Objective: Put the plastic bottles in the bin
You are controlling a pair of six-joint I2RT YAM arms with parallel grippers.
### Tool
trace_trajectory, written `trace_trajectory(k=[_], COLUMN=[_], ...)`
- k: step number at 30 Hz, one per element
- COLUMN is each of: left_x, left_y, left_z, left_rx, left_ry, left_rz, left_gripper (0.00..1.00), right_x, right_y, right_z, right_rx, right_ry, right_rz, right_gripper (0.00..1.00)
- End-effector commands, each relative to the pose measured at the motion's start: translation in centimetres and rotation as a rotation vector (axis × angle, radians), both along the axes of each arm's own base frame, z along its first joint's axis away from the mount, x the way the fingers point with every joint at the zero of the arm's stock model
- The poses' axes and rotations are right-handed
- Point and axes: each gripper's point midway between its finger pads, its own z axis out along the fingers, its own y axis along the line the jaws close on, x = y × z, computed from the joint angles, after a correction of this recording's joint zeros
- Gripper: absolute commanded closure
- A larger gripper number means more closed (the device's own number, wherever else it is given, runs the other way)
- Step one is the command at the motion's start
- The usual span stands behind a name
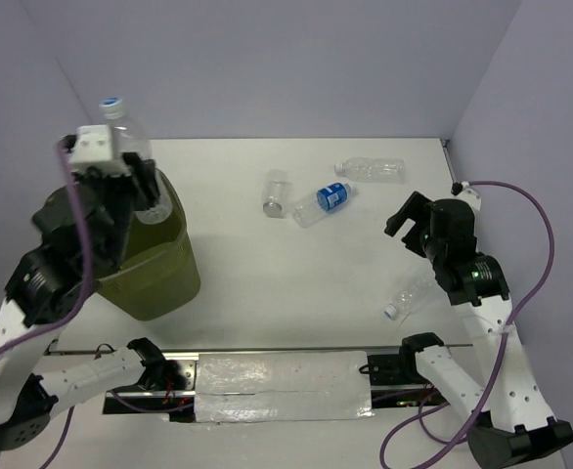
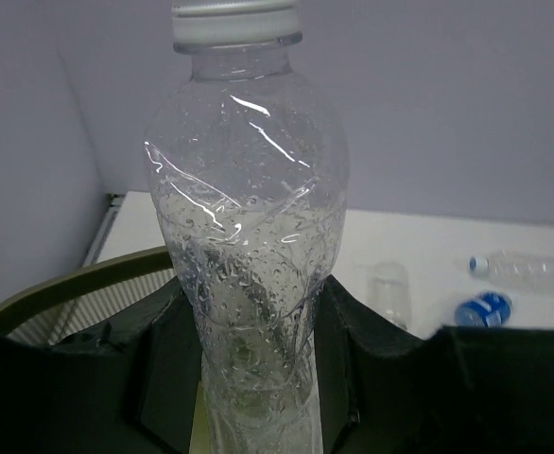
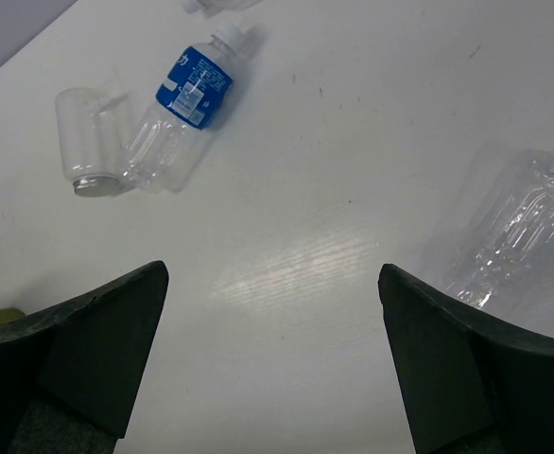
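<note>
- Top view, counted: five plastic bottles, one bin [image 1: 159, 283], two arms.
- Left end effector [image 1: 138, 184] clenched on the held bottle [image 1: 125, 127], cap up, raised over the far edge of the bin on the left of the bench [image 1: 267, 283].
- Four others lying on the bench, none in the bin as far as can be told: short clear bottle [image 1: 277, 191] and blue-label bottle [image 1: 323, 202] just beside each other mid-bench, far clear bottle [image 1: 370, 169] to their far right, crumpled bottle [image 1: 409, 293] near right, beside the right arm.
- Right end effector [image 1: 409, 223] released, jaws wide, grasping nothing, hovering between the blue-label bottle and the crumpled bottle.
- Left wrist view: held bottle [image 2: 249, 236] upright, pinched low on its body between two dark fingers [image 2: 154, 378]; white cap [image 2: 234, 19] at the top; droplets inside the clear wall; green bin rim [image 2: 60, 288] below left.
- Three bottles on the bench beyond, to the right.
- Right wrist view: fingers [image 3: 88, 350] spread wide over bare bench; blue-label bottle [image 3: 182, 113] touching the short clear bottle [image 3: 88, 142] far left; crumpled bottle [image 3: 513, 236] at right.
</note>
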Motion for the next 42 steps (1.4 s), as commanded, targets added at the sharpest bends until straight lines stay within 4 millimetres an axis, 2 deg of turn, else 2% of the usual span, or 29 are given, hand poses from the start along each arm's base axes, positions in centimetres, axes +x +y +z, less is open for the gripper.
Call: trace_trajectory(k=[1,3,8,13,14,17,18,19,20,21,23,24,25,28,30,31,33,34,35,36,37,38,40,42], left_x=[-1.0,-1.9,-2.1,-1.0,-0.3,0.8,1.2,1.4,1.9,2.2,2.9,3.4,3.8,5.4,6.7,7.5,8.3,9.3,9.1,9.3,10.5,10.5,10.6,10.7], left_y=[4.1,6.2,7.9,7.9,7.2,7.4,7.0,7.5,7.2,6.8,6.3,5.7,5.3,4.0,2.9,1.7,-0.7,-2.4,-3.8,-4.8,-6.4,-7.0,-10.5,-12.2], left_z=[1.6,1.1,-3.0,-8.2,-9.1,-11.2,-11.6,-12.0,-12.1,-12.2,-11.9,-12.0,-11.9,-10.8,-9.2,-7.8,-6.6,-7.2,-5.5,-5.5,-6.6,-4.5,-4.6,-4.9], left_rx=[-0.135,-0.156,-0.142,-0.109,-0.125,-0.104,-0.118,-0.115,-0.124,-0.125,-0.125,-0.124,-0.115,-0.090,-0.075,-0.070,-0.047,-0.017,0.008,0.037,0.082,0.086,0.117,0.095], left_ry=[-0.107,-0.120,-0.078,0.029,0.054,0.130,0.151,0.169,0.180,0.191,0.194,0.203,0.209,0.230,0.228,0.221,0.216,0.247,0.238,0.253,0.297,0.267,0.303,0.334], left_rz=[0.197,0.293,0.414,0.470,0.449,0.466,0.444,0.458,0.455,0.434,0.411,0.376,0.360,0.324,0.293,0.234,0.125,0.083,0.039,0.021,0.012,0.002,-0.079,-0.147], left_gripper=[0.97,0.97,0.94,0.89,0.87,0.83,0.71,0.65,0.47,0.40,0.19,0.05,0.01,0.00,0.01,0.01,0.01,0.01,0.01,0.01,0.01,0.01,0.01,0.01], right_x=[1.2,1.3,1.4,0.6,0.2,-0.6,-1.2,-1.5,-1.9,-2.1,-2.7,-2.9,-3.1,-3.3,-3.4,-3.4,-3.6,-3.5,-3.5,-3.4,-3.3,-3.1,-2.7,-2.8], right_y=[0.5,0.8,0.9,-0.2,-0.6,-2.8,-3.3,-3.7,-4.4,-4.6,-5.4,-5.7,-6.1,-6.6,-6.9,-7.1,-7.3,-7.3,-7.3,-7.4,-7.5,-7.5,-6.7,-6.9], right_z=[0.0,-0.4,-1.6,-3.4,-3.8,-3.8,-3.7,-3.7,-3.5,-3.5,-3.7,-4.0,-4.2,-5.2,-6.2,-6.9,-8.3,-9.0,-9.8,-10.0,-10.2,-10.7,-12.1,-13.6], right_rx=[0.006,0.013,0.018,0.001,-0.003,-0.056,-0.071,-0.082,-0.097,-0.103,-0.114,-0.120,-0.124,-0.127,-0.123,-0.125,-0.112,-0.102,-0.092,-0.091,-0.081,-0.075,-0.032,0.003], right_ry=[-0.021,-0.009,0.014,0.070,0.092,0.104,0.110,0.110,0.107,0.106,0.114,0.124,0.134,0.177,0.219,0.249,0.297,0.324,0.341,0.352,0.359,0.382,0.420,0.457], right_rz=[0.024,0.033,0.036,-0.034,-0.061,-0.172,-0.194,-0.213,-0.244,-0.253,-0.306,-0.327,-0.349,-0.386,-0.396,-0.404,-0.414,-0.422,-0.428,-0.433,-0.454,-0.454,-0.433,-0.455], right_gripper=[0.00,0.00,0.00,0.00,0.00,0.00,0.00,0.00,0.00,0.00,0.00,0.00,0.00,0.00,0.00,0.00,0.00,0.00,0.00,0.00,0.00,0.00,0.00,0.00])
